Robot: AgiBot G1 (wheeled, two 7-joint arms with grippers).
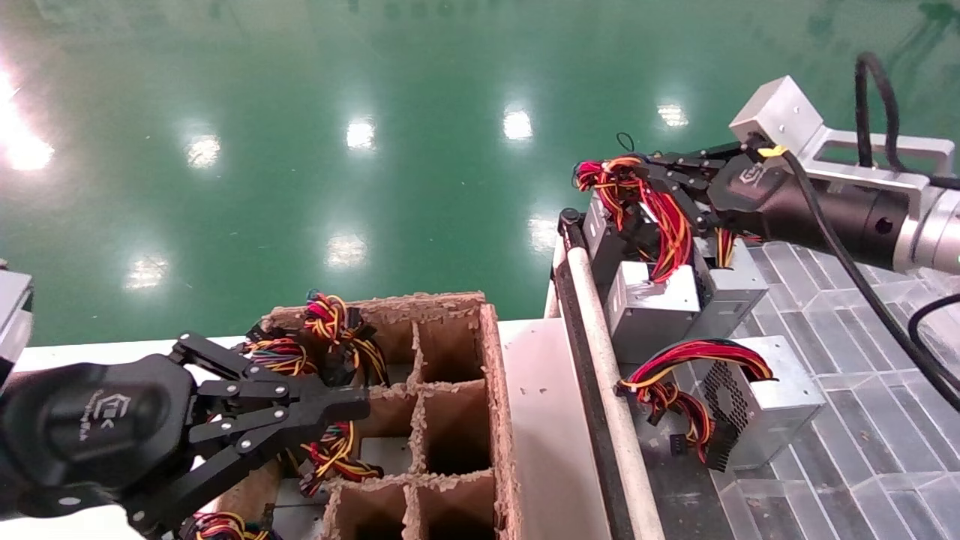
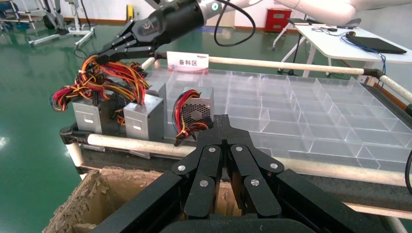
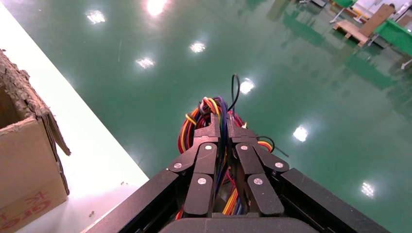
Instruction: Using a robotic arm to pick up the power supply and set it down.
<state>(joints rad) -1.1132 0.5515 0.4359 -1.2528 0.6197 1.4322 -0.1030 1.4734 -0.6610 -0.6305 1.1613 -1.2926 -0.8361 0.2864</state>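
Observation:
My right gripper [image 1: 639,177] is shut on the red, yellow and orange wire bundle [image 1: 616,178] of a power supply, at the far left corner of the compartment tray. In the right wrist view the bundle [image 3: 219,108] runs between the closed fingers of the right gripper [image 3: 221,125]. The wires hang down to silver boxes [image 1: 649,301] standing on the tray; which box they belong to I cannot tell. In the left wrist view the right gripper [image 2: 106,52] holds the bundle [image 2: 109,77] above two upright boxes [image 2: 142,117]. My left gripper [image 1: 358,409] [image 2: 221,122] is shut on nothing, hovering over the cardboard box.
A divided cardboard box [image 1: 491,375] holds several more supplies with wire bundles [image 1: 330,319]. A third supply [image 1: 761,401] lies on the clear compartment tray [image 2: 316,104]. A white rail [image 1: 611,397] edges the tray. A white sign [image 2: 188,61] stands at the tray's back.

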